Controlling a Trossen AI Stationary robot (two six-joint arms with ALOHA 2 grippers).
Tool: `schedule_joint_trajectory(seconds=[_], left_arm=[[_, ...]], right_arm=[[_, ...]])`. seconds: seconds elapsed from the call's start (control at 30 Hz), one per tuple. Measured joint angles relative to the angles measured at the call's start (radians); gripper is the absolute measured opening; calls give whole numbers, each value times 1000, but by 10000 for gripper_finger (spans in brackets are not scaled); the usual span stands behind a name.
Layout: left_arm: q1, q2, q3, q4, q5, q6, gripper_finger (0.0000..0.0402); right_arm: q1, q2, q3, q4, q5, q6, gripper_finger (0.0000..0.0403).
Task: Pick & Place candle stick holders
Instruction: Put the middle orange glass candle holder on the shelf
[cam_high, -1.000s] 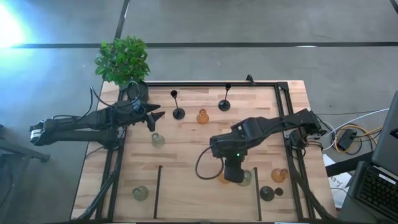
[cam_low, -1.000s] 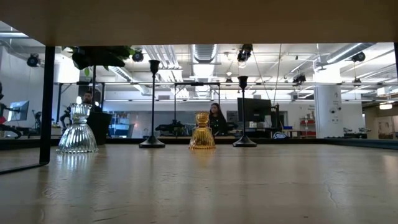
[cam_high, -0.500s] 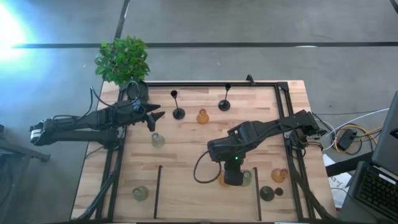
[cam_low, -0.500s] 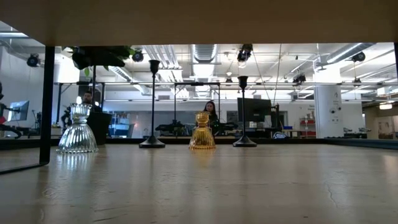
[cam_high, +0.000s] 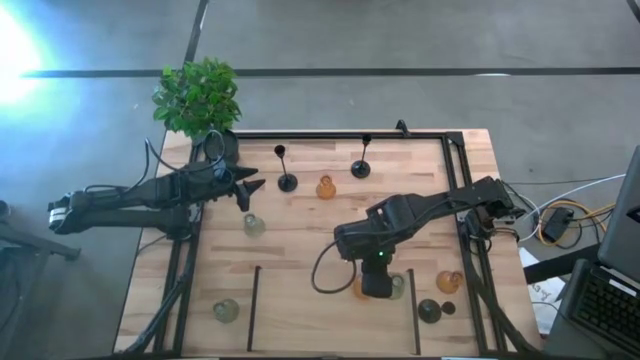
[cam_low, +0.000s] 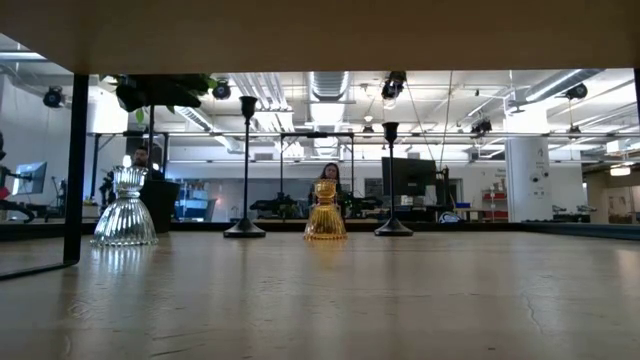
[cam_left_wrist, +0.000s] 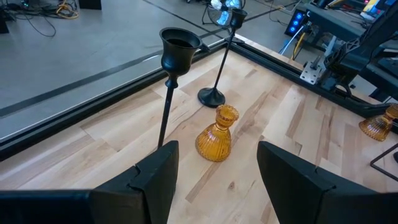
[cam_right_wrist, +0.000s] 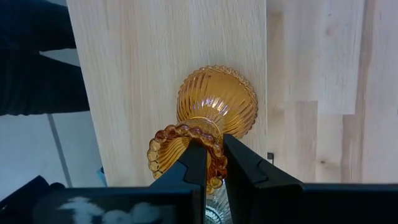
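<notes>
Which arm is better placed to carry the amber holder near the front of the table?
The right: its end effector is already shut on the amber holder. The left end effector waits open, far away.

Right end effector (cam_high: 376, 287) (low) over amber holder (cam_high: 357, 289)

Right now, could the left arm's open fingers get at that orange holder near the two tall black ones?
Probably yes: the left gripper is open and faces the amber holder, though a black stemmed holder stands close beside the path.
</notes>
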Motion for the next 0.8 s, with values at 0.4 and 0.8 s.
schedule_joint_trajectory(seconds=[0.4,0.8], left_arm=[[0,0,0,0,0,0,223],[0,0,0,0,0,11,223]], right_arm=[[-2,1,-3,-5,20,9,82],[-2,1,-3,-19,17,12,70]])
